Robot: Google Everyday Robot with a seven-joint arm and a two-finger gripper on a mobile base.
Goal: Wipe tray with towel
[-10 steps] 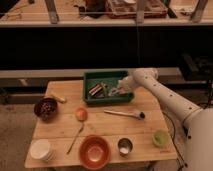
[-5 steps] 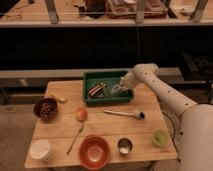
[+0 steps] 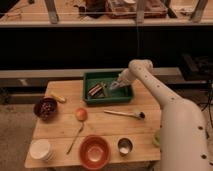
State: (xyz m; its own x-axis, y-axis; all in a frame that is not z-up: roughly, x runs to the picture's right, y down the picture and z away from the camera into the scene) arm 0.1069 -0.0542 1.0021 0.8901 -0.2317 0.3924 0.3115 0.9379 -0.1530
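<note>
The tool [image 3: 115,86] sits low in the green tray [image 3: 107,99] by the bench's back edge; its grip I cannot tell. A towel should be soft and limp: pinch a fold.

A green rectangular tray [image 3: 107,101] sits toward the table's [image 3: 110,127] back edge. A pale towel [image 3: 113,87] lies in its right half, under the pincer [image 3: 117,83].

Inside the green tray [image 3: 102,75], walls and what seems a dark item [image 3: 96,90] hem the end effector [image 3: 114,86], while the middle of the bench [image 3: 107,127] lies open.
</note>
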